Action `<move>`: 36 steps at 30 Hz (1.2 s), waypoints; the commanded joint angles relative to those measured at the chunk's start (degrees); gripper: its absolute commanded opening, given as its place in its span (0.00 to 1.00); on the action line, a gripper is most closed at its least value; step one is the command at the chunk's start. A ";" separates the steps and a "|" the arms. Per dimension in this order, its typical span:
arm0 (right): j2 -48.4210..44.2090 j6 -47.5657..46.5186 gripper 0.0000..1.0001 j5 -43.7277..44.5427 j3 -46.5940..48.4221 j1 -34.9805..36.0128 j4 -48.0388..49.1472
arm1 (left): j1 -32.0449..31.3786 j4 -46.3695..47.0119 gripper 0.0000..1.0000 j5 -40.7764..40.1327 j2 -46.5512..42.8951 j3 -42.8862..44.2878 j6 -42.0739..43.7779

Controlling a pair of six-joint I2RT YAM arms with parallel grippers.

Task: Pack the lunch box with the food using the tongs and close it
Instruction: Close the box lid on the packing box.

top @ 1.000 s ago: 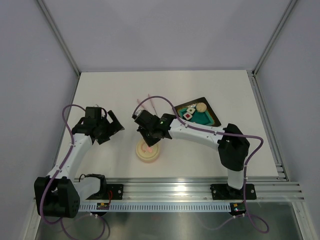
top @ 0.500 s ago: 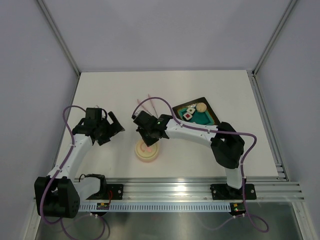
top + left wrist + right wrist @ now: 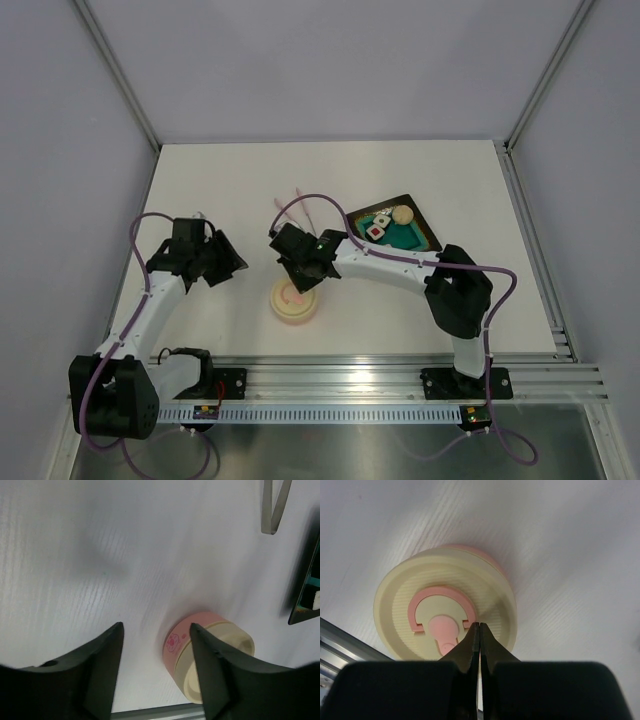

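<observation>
Right gripper clenched tight over the lidded lunch box, left gripper parted and empty nearby, tongs lying farther back

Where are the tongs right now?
In the left wrist view's top right corner, the tongs lie flat on the table, left of the dark tray and beyond the lunch box, untouched.

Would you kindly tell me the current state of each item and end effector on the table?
lunch box: closed, upright.
food: on the tray, not yet packed.
tongs: lying on the table, unheld.
left end effector: open, empty.
right end effector: shut, empty, tips above the lunch box.
</observation>
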 commanded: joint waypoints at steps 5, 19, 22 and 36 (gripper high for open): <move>1.55 0.77 0.00 0.86 -0.15 0.18 -1.73 | -0.78 5.58 0.17 6.73 0.24 -1.64 0.47; -1.46 -0.73 0.00 5.96 4.09 0.09 -2.98 | -1.66 5.15 0.00 6.30 1.74 -0.15 0.74; 2.40 0.06 0.00 4.29 0.65 0.09 -0.86 | -1.66 5.32 0.00 6.39 1.74 -0.14 0.74; -2.84 -1.07 0.00 7.02 6.01 0.26 -4.46 | -1.75 5.59 0.00 6.48 1.74 -0.41 0.65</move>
